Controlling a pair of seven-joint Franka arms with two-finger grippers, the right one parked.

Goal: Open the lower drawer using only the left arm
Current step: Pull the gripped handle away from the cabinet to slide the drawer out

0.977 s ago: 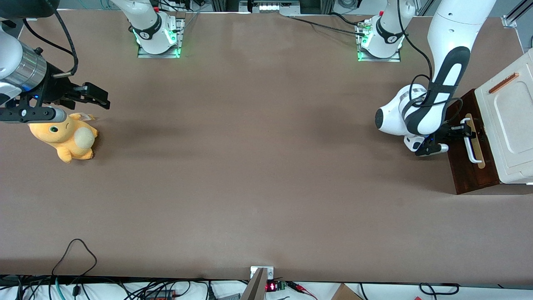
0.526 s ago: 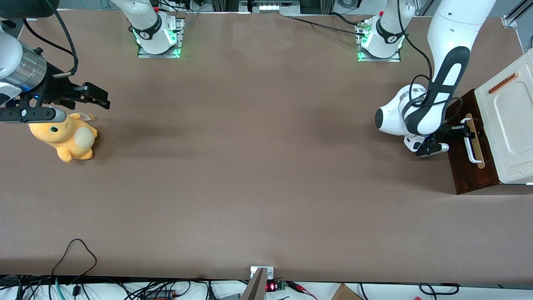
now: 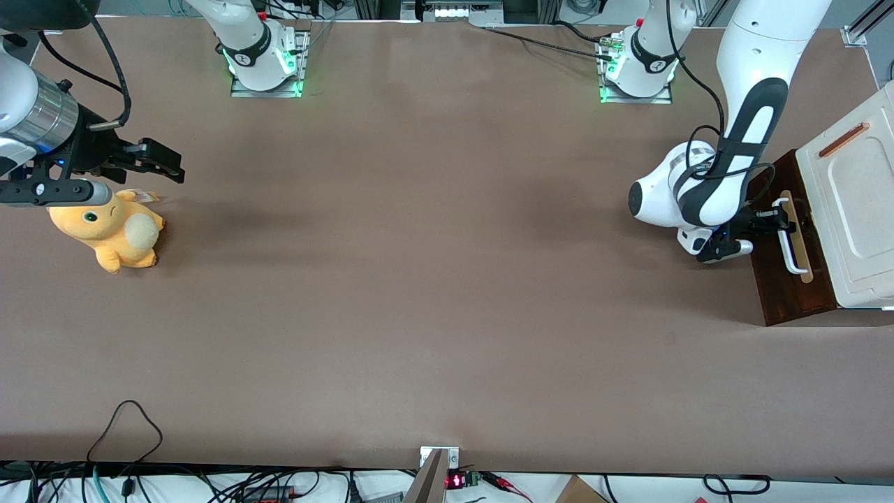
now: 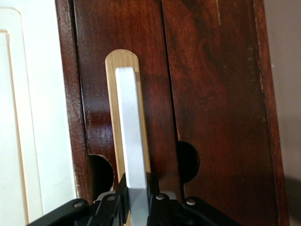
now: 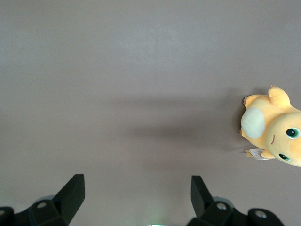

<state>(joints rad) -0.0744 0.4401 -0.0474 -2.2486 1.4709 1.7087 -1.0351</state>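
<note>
Brown tabletop [image 3: 433,279] carries a cabinet at the working arm's end, where the lower drawer [image 3: 786,279] shows its dark front, not visibly pulled out yet. On the left arm [image 3: 733,168], the tool [image 3: 774,222] is closed on the white handle [image 4: 131,141], one finger on each side. I think the pull should go straight away from the front, slow and level, so the handle does not slip.

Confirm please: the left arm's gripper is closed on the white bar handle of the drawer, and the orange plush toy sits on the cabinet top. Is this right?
Not quite. The gripper is closed on the white bar handle, as the left wrist view shows. But the orange plush toy lies on the table toward the parked arm's end, not on the cabinet top; the front view shows it.
</note>
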